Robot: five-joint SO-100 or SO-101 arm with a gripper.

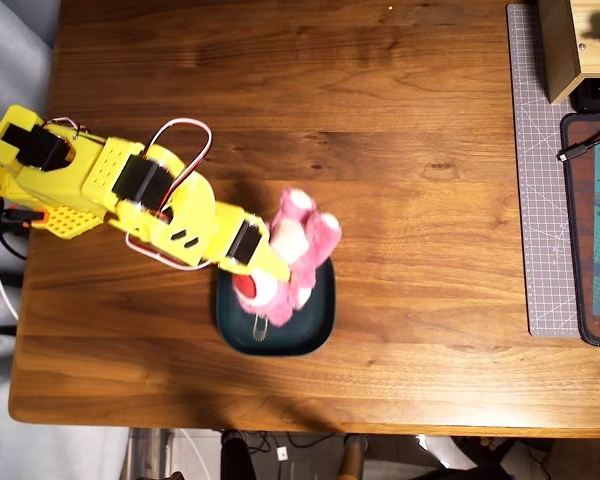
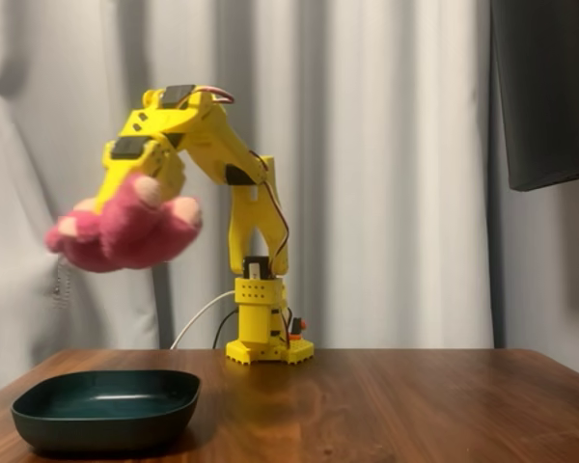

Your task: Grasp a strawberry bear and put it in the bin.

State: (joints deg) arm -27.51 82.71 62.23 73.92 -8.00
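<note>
The pink strawberry bear (image 1: 292, 256) hangs in the air, gripped by my yellow gripper (image 1: 270, 262). Seen from above, the bear covers most of the dark teal bin (image 1: 318, 318) below it. In the fixed view the bear (image 2: 125, 233) is well above the table, held by the gripper (image 2: 140, 188), and the bin (image 2: 106, 410) sits on the table at the lower left, empty. The fingertips are hidden in the plush. A small tag dangles from the bear.
A grey cutting mat (image 1: 540, 170) lies along the right of the table, with a wooden box (image 1: 570, 45) and a dark pad (image 1: 592, 230) on it. The arm's base (image 1: 40, 190) stands at the table's left edge. White curtains (image 2: 386, 174) hang behind.
</note>
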